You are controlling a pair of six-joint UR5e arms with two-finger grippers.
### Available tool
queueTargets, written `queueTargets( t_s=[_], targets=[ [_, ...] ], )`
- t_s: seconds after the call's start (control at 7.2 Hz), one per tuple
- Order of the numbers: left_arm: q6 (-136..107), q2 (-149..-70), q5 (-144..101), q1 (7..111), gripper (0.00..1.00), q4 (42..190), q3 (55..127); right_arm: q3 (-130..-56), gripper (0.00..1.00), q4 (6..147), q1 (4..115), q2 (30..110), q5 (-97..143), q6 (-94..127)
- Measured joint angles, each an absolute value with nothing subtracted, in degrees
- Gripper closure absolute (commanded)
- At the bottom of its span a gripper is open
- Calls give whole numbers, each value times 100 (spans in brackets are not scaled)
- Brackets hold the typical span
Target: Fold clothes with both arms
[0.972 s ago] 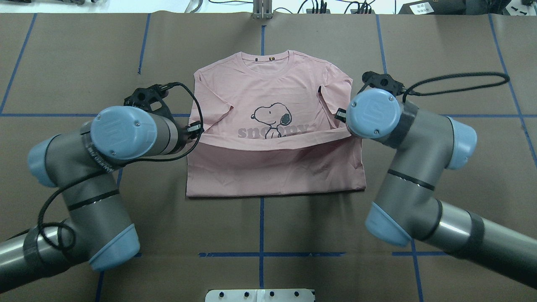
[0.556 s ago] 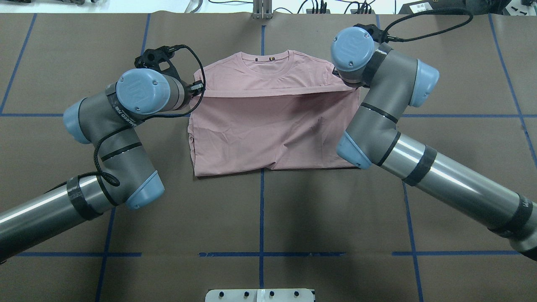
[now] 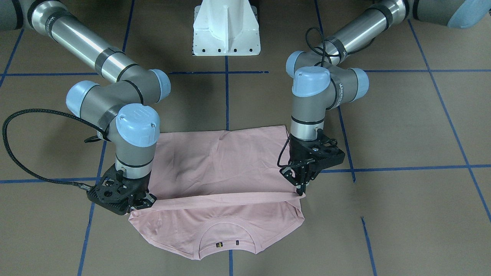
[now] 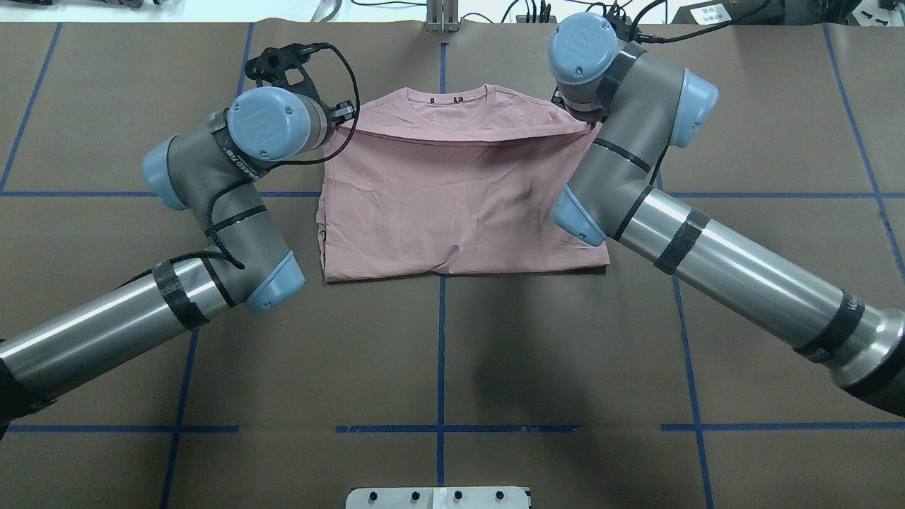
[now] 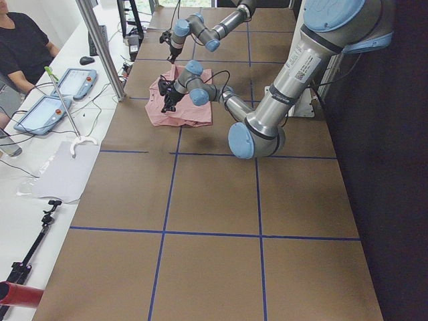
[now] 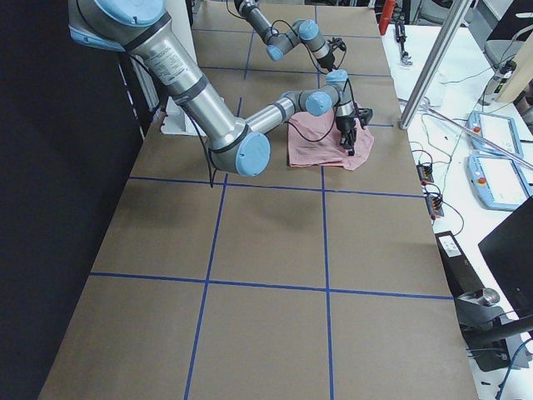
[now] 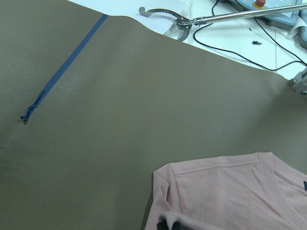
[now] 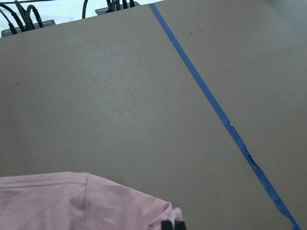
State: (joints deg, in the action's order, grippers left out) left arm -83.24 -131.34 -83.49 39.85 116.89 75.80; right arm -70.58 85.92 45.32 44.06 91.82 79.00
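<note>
The pale pink T-shirt lies folded on the brown table, plain side up, its lower half laid over the print. The raised hem edge stretches between both grippers, just short of the collar. My left gripper is shut on one hem corner, at the shirt's left in the overhead view. At the opposite corner my right gripper is shut on the hem, hidden under its wrist from overhead. Each wrist view shows pink cloth bunched at the dark fingertips.
Blue tape lines grid the brown table cover. The white pedestal base stands on the robot's side. Cables and a metal post line the far edge. A person sits at a side bench with tablets.
Both arms carried the hem away from the robot toward the collar. The Snoopy print is now covered and the fold's edge sits higher up the shirt.
</note>
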Motion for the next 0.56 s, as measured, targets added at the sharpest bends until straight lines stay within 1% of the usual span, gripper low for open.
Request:
queueTargets(
  t_s=[0.14, 0.28, 0.42, 0.56],
  targets=[
    [-8273, -13233, -8323, 3985, 100, 11913, 7270, -6982, 90, 8512, 4533, 4396, 9184, 7897],
    [-8186, -13265, -8291, 3988, 100, 12040, 7101, -6897, 66, 8391, 4532, 4393, 9185, 7897],
    [-8126, -13275, -8259, 3989, 94, 12110, 7000, -6793, 61, 8257, 4531, 4393, 9183, 7899],
    [-8100, -13278, -8246, 3993, 91, 12195, 6938, -6699, 51, 8121, 4529, 4394, 9177, 7913]
  ],
)
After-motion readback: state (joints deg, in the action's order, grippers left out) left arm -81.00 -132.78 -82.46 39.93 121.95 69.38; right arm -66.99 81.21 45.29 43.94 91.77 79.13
